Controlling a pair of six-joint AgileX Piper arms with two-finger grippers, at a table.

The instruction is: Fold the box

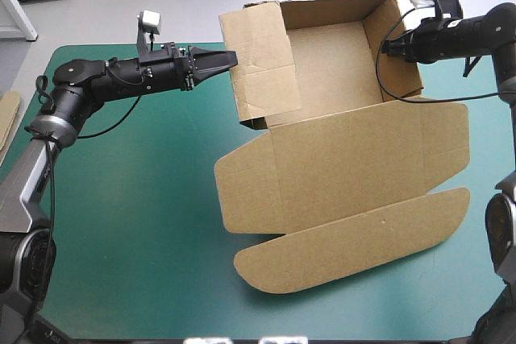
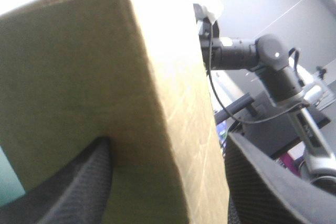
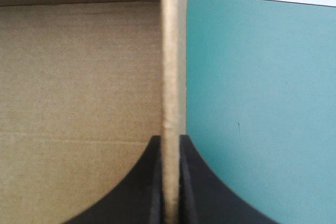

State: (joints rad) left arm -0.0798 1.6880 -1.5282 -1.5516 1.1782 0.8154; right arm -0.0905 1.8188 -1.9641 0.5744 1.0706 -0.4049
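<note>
The brown box (image 1: 330,62) stands at the far side of the table with its walls raised and its lid (image 1: 347,167) lying flat toward the front. My left gripper (image 1: 230,60) is at the tall left wall (image 1: 258,62). In the left wrist view its fingers (image 2: 68,192) stand apart, open (image 2: 168,137), with that wall's folded edge (image 2: 157,77) between them. My right gripper (image 1: 385,47) is at the right wall (image 1: 399,54). Seen from the right wrist, it is shut (image 3: 170,137) on that wall's thin edge (image 3: 172,66), with the inside of the box to one side.
A long rounded flap (image 1: 355,239) of the lid reaches toward the front edge. An edge of more board (image 1: 8,114) shows at the table's left edge. Bare teal-green cover (image 1: 129,223) lies left of the lid.
</note>
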